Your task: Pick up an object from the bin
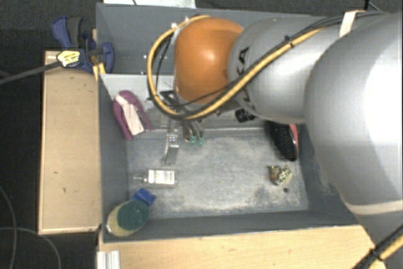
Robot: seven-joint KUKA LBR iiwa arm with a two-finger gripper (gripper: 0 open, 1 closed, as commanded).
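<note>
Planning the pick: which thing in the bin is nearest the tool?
The small white block, just below the tool; the purple one and the green disc lie farther off.

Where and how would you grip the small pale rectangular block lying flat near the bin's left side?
Probably across its narrow width at mid-length, coming straight down: the small pale rectangular block lies flat, long side left to right, with bare floor round it.

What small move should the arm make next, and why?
Probably shift the gripper a little toward the view's bottom, over the small clear box. It stands over bare bin floor, and that box lies nearest, apart from the other things.
</note>
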